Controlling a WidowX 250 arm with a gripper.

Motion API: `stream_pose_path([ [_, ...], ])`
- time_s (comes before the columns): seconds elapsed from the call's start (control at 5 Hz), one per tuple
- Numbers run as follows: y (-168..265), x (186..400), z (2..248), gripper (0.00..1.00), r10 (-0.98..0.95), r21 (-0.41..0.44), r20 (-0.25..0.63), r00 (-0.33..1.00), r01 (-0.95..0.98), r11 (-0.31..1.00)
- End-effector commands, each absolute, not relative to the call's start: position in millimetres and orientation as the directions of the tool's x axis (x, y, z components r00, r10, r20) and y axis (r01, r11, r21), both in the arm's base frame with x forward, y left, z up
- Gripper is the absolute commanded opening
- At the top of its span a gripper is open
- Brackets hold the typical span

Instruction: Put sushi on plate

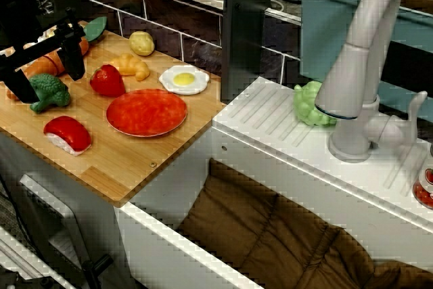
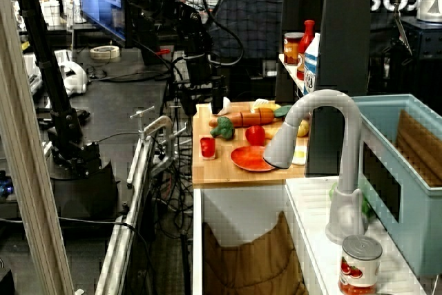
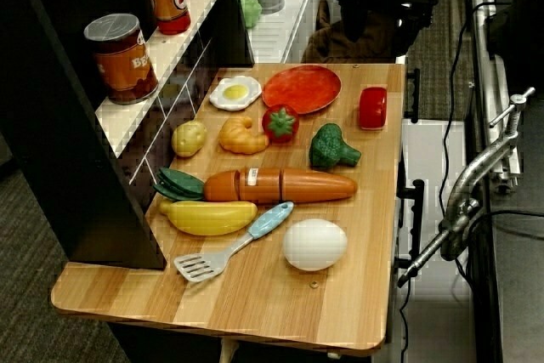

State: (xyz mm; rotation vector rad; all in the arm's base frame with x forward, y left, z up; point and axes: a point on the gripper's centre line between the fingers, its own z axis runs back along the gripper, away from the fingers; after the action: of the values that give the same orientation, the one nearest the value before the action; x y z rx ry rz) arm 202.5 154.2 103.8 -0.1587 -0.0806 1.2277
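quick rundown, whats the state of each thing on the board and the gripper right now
sushi: on the board, off the plate, not gripped
plate: flat on the board, empty
gripper: above the carrot and broccoli, holding nothing, jaws hard to read
broccoli: lying on its side
fried egg: flat beside the plate
carrot: lying on its side

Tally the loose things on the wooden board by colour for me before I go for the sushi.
Red: 3, sushi, plate, strawberry
Orange: 2, carrot, croissant
Yellow: 2, banana, potato
Green: 1, broccoli
White: 2, fried egg, egg
Blue-handled: 1, spatula
Total: 11
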Motion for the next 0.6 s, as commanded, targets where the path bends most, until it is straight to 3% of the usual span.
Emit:
stream_pose_path([
  [0.0, 154.2, 202.5, 103.8, 1.00, 0.942, -0.164, -0.024, 0.335, -0.931, 0.327],
  [0.4, 147.0, 213.1, 91.3, 1.00, 0.951, -0.154, 0.000, 0.308, -0.940, 0.304],
])
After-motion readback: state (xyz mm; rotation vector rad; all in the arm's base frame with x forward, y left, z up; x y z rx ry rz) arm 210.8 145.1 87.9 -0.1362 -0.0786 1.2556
